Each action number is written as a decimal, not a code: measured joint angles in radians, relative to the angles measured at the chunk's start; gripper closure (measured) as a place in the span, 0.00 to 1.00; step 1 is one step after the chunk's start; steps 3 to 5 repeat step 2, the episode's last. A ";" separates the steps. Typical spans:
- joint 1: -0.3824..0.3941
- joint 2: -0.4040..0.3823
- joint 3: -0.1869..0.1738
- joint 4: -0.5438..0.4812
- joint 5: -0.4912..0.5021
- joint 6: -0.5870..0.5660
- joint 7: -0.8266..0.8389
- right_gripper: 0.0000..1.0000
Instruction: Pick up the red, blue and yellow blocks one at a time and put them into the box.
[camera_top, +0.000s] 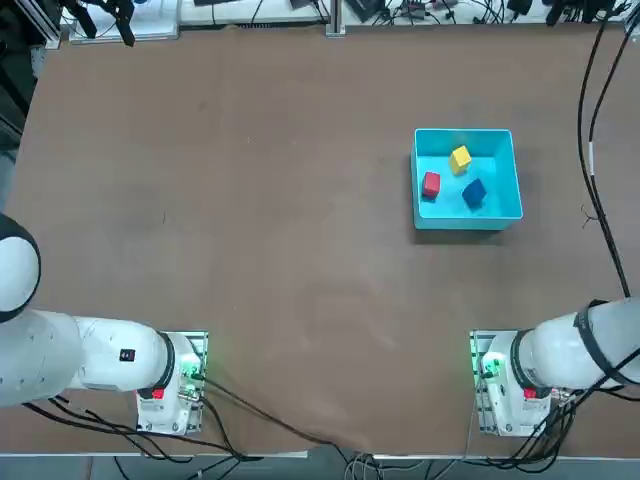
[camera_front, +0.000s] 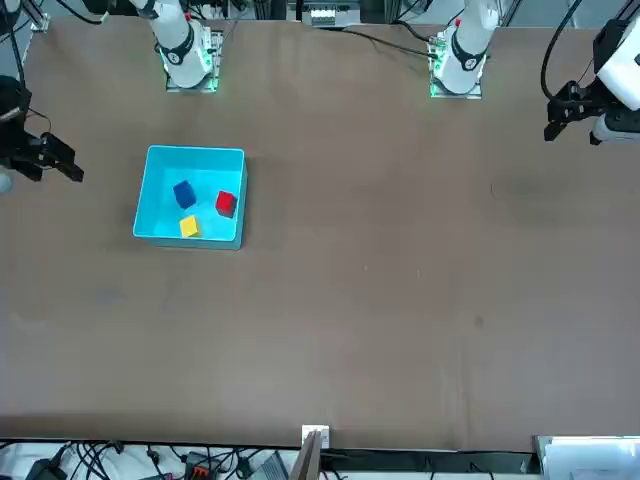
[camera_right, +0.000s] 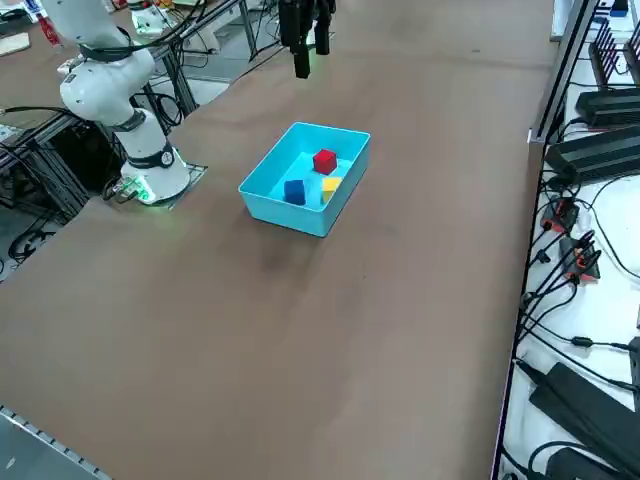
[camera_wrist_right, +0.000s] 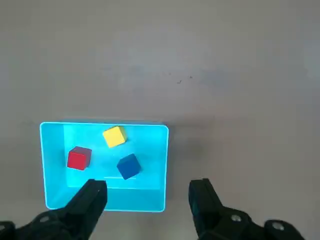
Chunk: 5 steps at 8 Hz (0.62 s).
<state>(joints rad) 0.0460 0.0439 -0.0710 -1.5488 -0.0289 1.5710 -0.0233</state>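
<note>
Sitting on the brown bench (camera_top: 250, 200), the light blue box (camera_top: 496, 145) has all three little blocks inside it. Going left to right, as the robot sees it, the red block (camera_top: 431, 185) comes first, close to the box's left wall. Next is the yellow block (camera_top: 460, 160), the farthest from the robot. Then comes the blue block (camera_top: 474, 193), turned a bit and nearer the robot than the yellow one. The blocks are apart. The right gripper (camera_wrist_right: 149, 184) is up above the bench, and its fingers are spread wide.
</note>
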 joint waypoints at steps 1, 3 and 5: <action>-0.010 -0.012 0.006 -0.010 0.000 0.001 0.000 0.00; -0.017 -0.015 0.008 -0.013 0.000 0.001 0.000 0.00; -0.017 -0.015 0.008 -0.013 0.000 0.001 0.000 0.00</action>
